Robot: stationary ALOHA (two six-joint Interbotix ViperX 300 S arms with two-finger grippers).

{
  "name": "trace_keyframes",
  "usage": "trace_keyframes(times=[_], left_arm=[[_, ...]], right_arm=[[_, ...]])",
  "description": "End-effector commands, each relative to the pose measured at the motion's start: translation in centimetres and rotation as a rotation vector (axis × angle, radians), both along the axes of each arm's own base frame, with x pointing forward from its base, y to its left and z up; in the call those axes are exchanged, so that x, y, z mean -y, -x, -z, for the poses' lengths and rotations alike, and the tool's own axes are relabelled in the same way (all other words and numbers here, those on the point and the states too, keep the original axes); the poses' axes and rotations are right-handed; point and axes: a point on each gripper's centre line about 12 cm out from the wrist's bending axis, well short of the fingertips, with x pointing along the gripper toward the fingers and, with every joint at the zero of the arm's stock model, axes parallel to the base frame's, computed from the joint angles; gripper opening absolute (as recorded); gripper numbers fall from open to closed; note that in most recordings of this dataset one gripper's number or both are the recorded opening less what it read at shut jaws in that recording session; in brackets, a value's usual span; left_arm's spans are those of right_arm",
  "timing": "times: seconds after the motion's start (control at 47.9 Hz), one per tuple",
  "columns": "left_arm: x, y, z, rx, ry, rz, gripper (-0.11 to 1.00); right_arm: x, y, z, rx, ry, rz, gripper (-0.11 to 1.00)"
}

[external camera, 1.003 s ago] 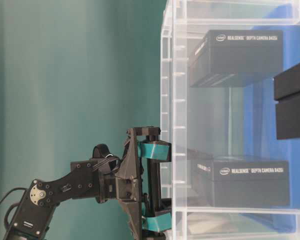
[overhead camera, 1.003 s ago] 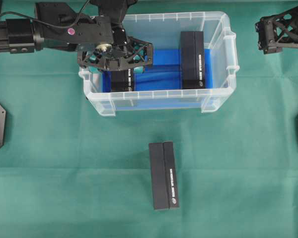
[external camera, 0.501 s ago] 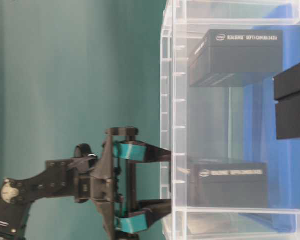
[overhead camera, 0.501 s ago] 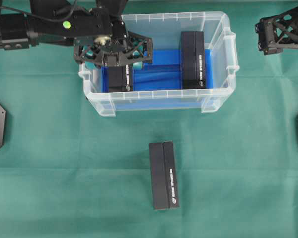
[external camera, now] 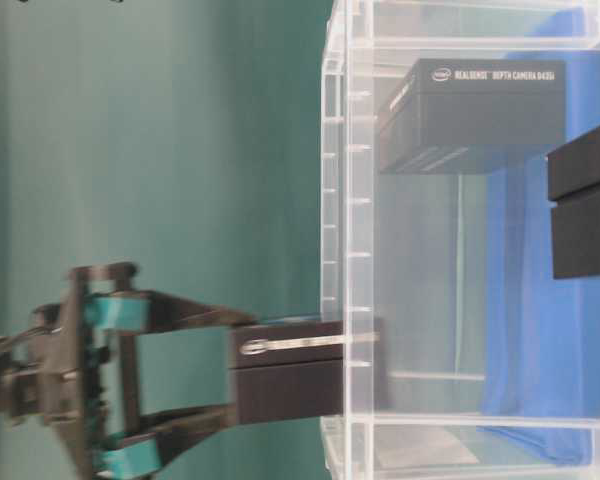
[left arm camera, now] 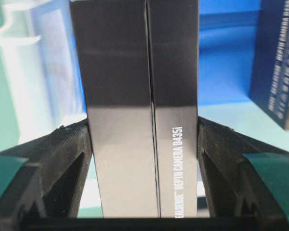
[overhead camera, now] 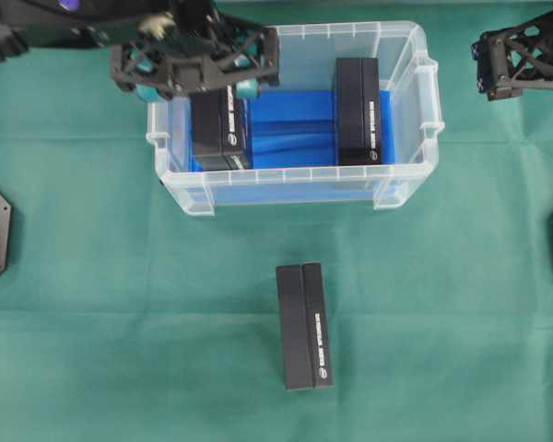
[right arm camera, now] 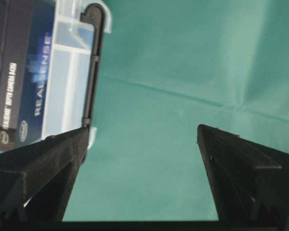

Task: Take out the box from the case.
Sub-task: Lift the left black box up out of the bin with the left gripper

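Note:
The case is a clear plastic bin with a blue lining, at the back middle of the green cloth. My left gripper hangs over its left end, shut on a black box that it holds up off the floor. Seen from table level, the held box reaches past the rim of the case, clamped in the left gripper. The left wrist view shows both fingers pressed against the sides of this box. A second black box lies in the case's right half. My right gripper is open, right of the case.
A third black box lies on the cloth in front of the case. In the right wrist view the open right gripper hangs over bare cloth, with the case's handle and the boxed end at upper left.
The left gripper has risen with the box held in it, lifting it off the blue floor and past the rim. The right arm has not moved.

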Motion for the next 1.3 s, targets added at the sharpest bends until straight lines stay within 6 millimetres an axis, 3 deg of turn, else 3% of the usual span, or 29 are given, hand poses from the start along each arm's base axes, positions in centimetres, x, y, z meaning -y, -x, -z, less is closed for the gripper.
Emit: trace_keyframes(times=[0.0,0.355,1.274], left_arm=[[0.3,1.1,-4.3,0.075,-0.023,-0.001,0.61],[0.8,2.2,-9.3,0.074,-0.024,0.002,0.61],[0.8,2.3,-9.6,0.073,-0.024,-0.002,0.61]], right_arm=[[0.0,0.0,-0.7,0.032,0.017,-0.007,0.92],[-0.1,-0.1,-0.7,0.033,0.015,-0.010,0.92],[-0.4,-0.2,-0.7,0.032,0.014,-0.019,0.92]])
